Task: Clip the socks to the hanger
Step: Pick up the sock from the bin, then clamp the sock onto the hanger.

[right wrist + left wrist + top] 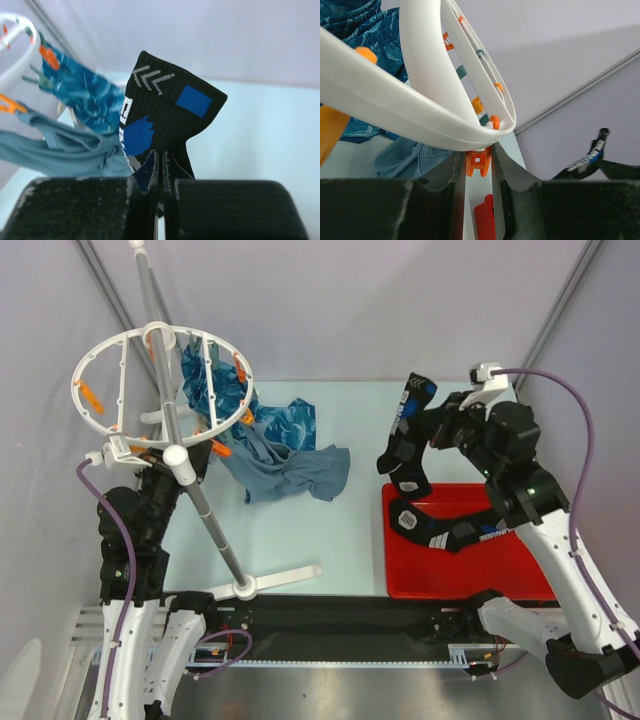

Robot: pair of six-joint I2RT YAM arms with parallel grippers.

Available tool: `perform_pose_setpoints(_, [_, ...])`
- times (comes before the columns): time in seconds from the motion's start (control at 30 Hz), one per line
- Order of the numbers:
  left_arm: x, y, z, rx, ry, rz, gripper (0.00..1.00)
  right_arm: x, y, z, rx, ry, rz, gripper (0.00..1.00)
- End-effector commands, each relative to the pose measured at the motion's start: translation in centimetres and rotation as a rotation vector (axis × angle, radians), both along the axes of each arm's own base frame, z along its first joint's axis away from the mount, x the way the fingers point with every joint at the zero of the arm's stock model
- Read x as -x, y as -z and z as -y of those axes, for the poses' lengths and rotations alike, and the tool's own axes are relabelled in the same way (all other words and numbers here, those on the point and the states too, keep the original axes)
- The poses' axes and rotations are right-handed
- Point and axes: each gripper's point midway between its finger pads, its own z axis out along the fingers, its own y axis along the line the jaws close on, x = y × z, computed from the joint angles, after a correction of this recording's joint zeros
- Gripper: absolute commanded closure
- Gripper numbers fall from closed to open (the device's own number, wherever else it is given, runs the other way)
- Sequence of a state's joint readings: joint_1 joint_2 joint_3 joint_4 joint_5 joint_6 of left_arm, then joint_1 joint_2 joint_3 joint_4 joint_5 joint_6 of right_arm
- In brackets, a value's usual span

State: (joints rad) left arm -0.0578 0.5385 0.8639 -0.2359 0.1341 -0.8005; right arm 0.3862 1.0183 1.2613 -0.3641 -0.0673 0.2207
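Observation:
The hanger (160, 380) is a round white ring with orange clips, high on a stand at the back left. My left gripper (138, 452) sits at the ring's near-right rim. In the left wrist view the left gripper (479, 167) is shut on an orange clip (479, 161) under the white ring (425, 90). My right gripper (428, 432) is shut on a black sock (408, 435), held up above the table's right side. The right wrist view shows that sock (165, 110), with blue patches, pinched in the right gripper (161, 170). A second sock (440, 527) lies on the red tray (520, 575).
Blue patterned cloths (212, 380) hang from the hanger's far side. A grey-blue cloth (295, 472) drapes from it onto the table. The stand's grey pole (205, 508) slants down to a white foot (275, 580) near the front edge.

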Motion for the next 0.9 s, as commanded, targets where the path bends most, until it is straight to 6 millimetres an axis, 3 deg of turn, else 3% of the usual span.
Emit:
perform_pose_setpoints(0.0, [0.6, 0.1, 0.5, -0.015, 0.031, -0.018, 1.00, 2.2, -6.0, 3.2, 0.020, 0.101, 0.163, 1.00])
perform_pose_setpoints(0.1, [0.5, 0.2, 0.5, -0.016, 0.026, -0.014, 1.00, 4.4, -7.7, 3.6, 0.012, 0.074, 0.211, 1.00])
perform_pose_setpoints(0.3, [0.5, 0.1, 0.7, -0.002, 0.041, -0.018, 1.00, 7.7, -10.0, -2.1, 0.013, -0.318, 0.319, 1.00])
perform_pose_setpoints(0.33, [0.5, 0.0, 0.8, 0.001, 0.045, -0.015, 1.00, 8.9, -9.6, -4.1, 0.047, -0.478, 0.352, 1.00])
perform_pose_setpoints(0.4, [0.7, -0.1, 0.9, 0.008, 0.053, -0.012, 1.00, 10.2, -9.1, -5.7, 0.067, -0.601, 0.399, 1.00])
perform_pose_setpoints(0.67, [0.9, -0.3, 1.0, 0.006, 0.057, -0.023, 1.00, 13.4, -7.0, -9.4, 0.129, -0.923, 0.536, 1.00])
perform_pose_setpoints(0.87, [0.4, -0.1, 1.1, 0.026, 0.059, -0.035, 1.00, 14.4, -2.5, -13.9, 0.113, -1.091, 0.445, 1.00])
